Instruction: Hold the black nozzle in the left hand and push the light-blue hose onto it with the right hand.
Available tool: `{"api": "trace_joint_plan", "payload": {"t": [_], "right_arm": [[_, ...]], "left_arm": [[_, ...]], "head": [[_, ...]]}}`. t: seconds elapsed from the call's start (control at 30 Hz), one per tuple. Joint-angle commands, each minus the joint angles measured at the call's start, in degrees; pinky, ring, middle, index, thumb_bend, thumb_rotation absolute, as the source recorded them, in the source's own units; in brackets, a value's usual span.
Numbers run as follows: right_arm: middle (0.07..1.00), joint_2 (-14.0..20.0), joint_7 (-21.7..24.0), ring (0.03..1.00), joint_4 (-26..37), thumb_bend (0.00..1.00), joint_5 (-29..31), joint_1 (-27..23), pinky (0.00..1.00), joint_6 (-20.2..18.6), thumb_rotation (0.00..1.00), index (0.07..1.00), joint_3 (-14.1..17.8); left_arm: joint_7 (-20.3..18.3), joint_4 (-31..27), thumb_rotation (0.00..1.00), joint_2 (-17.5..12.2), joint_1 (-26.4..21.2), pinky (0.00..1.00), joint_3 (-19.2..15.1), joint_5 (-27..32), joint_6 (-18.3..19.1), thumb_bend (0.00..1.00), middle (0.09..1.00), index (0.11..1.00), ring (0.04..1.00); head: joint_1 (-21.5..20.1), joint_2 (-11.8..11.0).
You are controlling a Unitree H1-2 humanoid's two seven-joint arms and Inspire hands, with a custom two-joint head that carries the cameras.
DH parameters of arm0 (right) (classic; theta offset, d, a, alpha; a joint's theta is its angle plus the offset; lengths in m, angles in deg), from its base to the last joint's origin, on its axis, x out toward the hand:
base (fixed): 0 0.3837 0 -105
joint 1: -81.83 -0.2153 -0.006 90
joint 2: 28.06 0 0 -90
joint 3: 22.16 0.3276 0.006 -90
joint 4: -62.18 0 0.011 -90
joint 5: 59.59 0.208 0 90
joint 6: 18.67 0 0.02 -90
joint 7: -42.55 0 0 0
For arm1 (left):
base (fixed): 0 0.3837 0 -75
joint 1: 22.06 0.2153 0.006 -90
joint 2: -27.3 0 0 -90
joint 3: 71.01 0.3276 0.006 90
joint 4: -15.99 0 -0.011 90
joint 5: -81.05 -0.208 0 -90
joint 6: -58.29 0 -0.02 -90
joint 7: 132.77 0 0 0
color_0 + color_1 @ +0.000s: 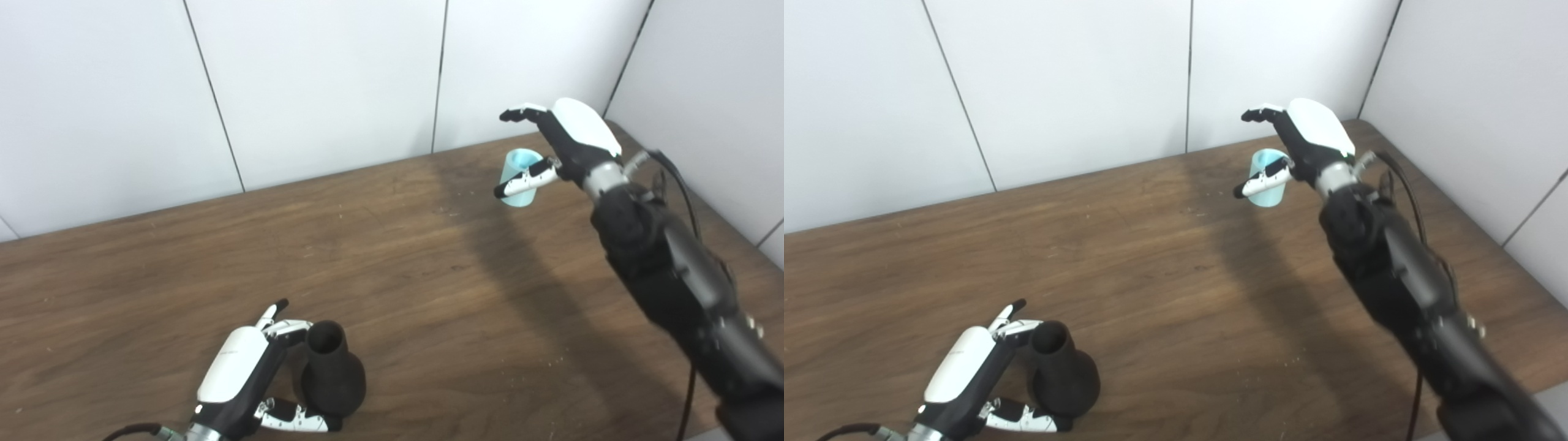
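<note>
The fingers (288,326) of the left hand (242,367) are curled part-way around the black nozzle (331,376), with the thumb laid along its wide base; whether a firm grip is made cannot be told. The nozzle is stood upright near the front edge of the wooden surface (398,275), narrow mouth up. Far off, the fingers (520,113) of the right hand (572,138) are spread wide above the light-blue hose (519,177), the thumb crossing in front of it.
</note>
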Motion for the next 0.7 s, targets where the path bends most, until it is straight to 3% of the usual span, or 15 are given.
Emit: {"api": "trace_joint_plan", "payload": {"t": [0.0, 0.23, 0.3, 0.47, 0.6, 0.67], "right_arm": [[0.874, 2.1, 1.33, 0.916, -2.31, 0.8, -2.31, -5.31, 0.88, 0.16, 0.15, 0.803, -0.94], [0.886, 2.52, 8.14, 0.936, -12.72, 0.87, -6.34, -13.34, 0.89, -0.18, 0.15, 0.827, -5.33], [0.868, 2.45, 9.88, 0.908, -15.09, 0.88, -7.0, -14.83, 0.85, -0.19, 0.15, 0.829, -6.16], [0.846, 1.81, 14.35, 0.858, -17.6, 0.89, -9.24, -16.56, 0.75, -0.25, 0.17, 0.833, -6.7], [0.857, 1.26, 15.84, 0.853, -19.79, 0.91, -9.82, -17.16, 0.82, -0.17, 0.18, 0.833, -7.6], [0.843, 0.84, 15.1, 0.819, -22.02, 0.91, -9.35, -17.26, 0.78, 0.29, 0.18, 0.834, -8.42]], "left_arm": [[-2.25, 2.8, 0.0, -2.62, 1.79, 1.0, -0.08, -2.13, 1.12, 0.52, 0.467, 0.505, 0.739], [-2.64, 2.9, 0.0, -2.83, 2.07, 1.0, -0.42, -1.75, 0.66, 0.52, 0.469, 0.503, 0.738], [-2.79, 2.89, 0.0, -2.81, 2.17, 1.0, -0.39, -1.71, 0.68, 0.52, 0.469, 0.503, 0.737], [-3.19, 2.75, 0.0, -2.9, 2.19, 1.0, -0.64, -1.53, 0.89, 0.52, 0.47, 0.503, 0.738], [-3.4, 2.61, 0.0, -2.73, 2.2, 1.0, -0.66, -1.59, 1.22, 0.52, 0.472, 0.501, 0.739], [-3.64, 2.42, 0.0, -2.64, 2.19, 1.0, -0.7, -1.58, 1.47, 0.52, 0.473, 0.499, 0.739]], "head": [[-0.54, -0.21], [-0.36, -0.33], [-0.27, -0.32], [0.23, -0.12], [0.09, 0.08], [0.14, 0.11]]}}
